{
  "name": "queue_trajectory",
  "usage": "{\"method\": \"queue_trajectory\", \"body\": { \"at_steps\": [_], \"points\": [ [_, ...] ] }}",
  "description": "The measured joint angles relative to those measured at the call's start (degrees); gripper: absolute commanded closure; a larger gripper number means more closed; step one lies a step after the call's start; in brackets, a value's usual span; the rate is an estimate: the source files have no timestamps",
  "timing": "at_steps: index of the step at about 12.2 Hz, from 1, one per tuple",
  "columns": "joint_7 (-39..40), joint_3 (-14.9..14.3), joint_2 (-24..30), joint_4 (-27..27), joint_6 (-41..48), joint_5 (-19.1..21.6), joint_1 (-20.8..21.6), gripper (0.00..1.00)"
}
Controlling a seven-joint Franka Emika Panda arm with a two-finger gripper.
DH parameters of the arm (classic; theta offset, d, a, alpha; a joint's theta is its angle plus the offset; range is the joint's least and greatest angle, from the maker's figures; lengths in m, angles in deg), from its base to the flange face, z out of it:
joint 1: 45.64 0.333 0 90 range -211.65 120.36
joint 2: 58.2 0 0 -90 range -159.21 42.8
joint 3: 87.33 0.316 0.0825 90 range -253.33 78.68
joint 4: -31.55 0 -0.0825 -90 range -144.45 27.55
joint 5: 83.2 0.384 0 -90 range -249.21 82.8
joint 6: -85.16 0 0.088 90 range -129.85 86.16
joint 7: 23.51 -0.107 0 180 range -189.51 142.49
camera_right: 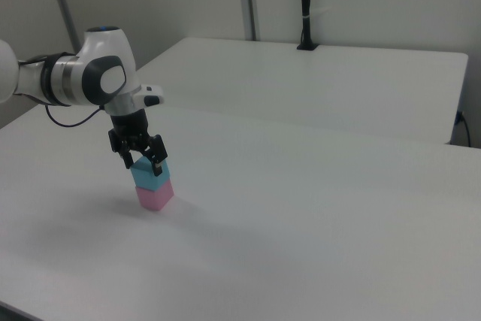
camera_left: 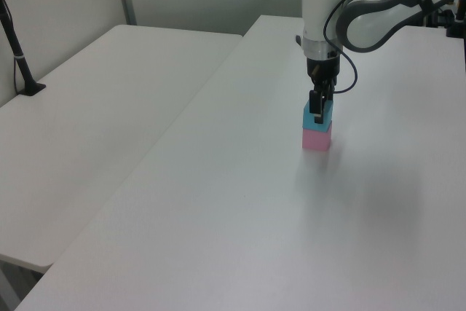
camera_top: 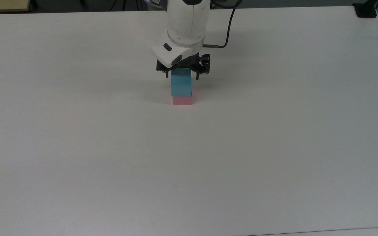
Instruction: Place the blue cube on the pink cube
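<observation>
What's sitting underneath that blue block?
A pink block lies directly under the blue block, resting on the white table. Its top face is covered by the blue one. The gripper straddles the blue block's upper part, fingers spread.

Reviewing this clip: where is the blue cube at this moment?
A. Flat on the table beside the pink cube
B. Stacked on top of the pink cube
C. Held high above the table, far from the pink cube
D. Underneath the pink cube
B. The blue cube sits directly on the pink cube, with the gripper spread around its upper part.
</observation>
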Motion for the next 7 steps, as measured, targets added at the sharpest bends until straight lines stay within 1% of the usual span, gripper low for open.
{"method": "queue_trajectory", "body": {
  "at_steps": [2,4,7],
  "points": [
    [-0.1,0.0,1.3,0.3,0.8,0.0,0.0,0.0],
    [-0.3,0.0,3.6,3.0,5.9,0.0,-0.1,0.0],
    [-0.7,-0.3,5.8,12.2,16.4,-0.4,-1.2,0.0]
  ]
}}
